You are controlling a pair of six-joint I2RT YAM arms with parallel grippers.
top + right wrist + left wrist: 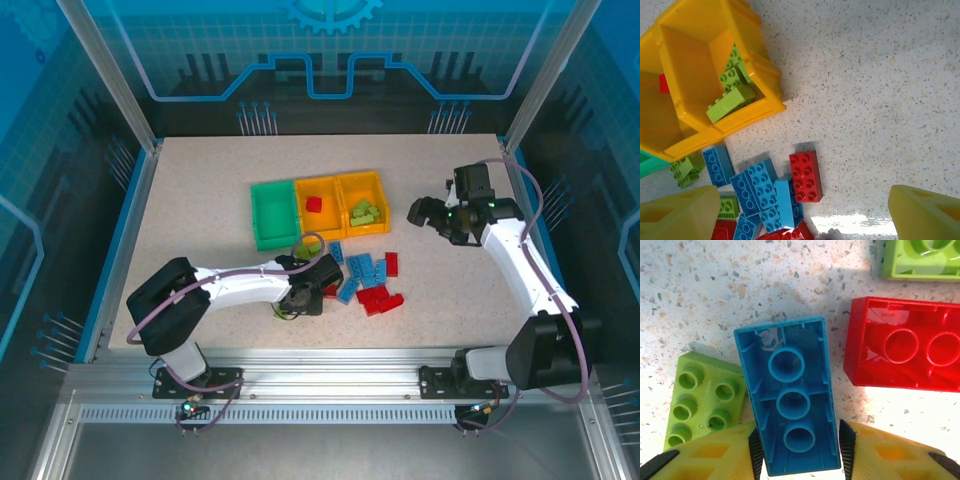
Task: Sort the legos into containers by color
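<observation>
My left gripper point(799, 445) pinches the upturned blue brick point(787, 390) across its long sides. Its long axis runs straight away from my fingers, on the table just near of the green bin point(275, 212). My right gripper point(432, 215) hangs wide apart, right of the right-hand orange bin point(384, 205).

We count three bins: one green bin point(272, 212) and two orange bins point(322, 224). Inside them: one red brick point(314, 204) in the middle bin, at least three lime green bricks point(728, 102) in the right bin. Loose on the table point(200, 190): roughly six blue bricks point(358, 266), roughly four loose red bricks point(378, 298), roughly three loose lime green bricks point(308, 245). The pile overlaps, so we can't pin the loose counts exactly. Left wrist close-up gives us one blue, one red, two lime green.
</observation>
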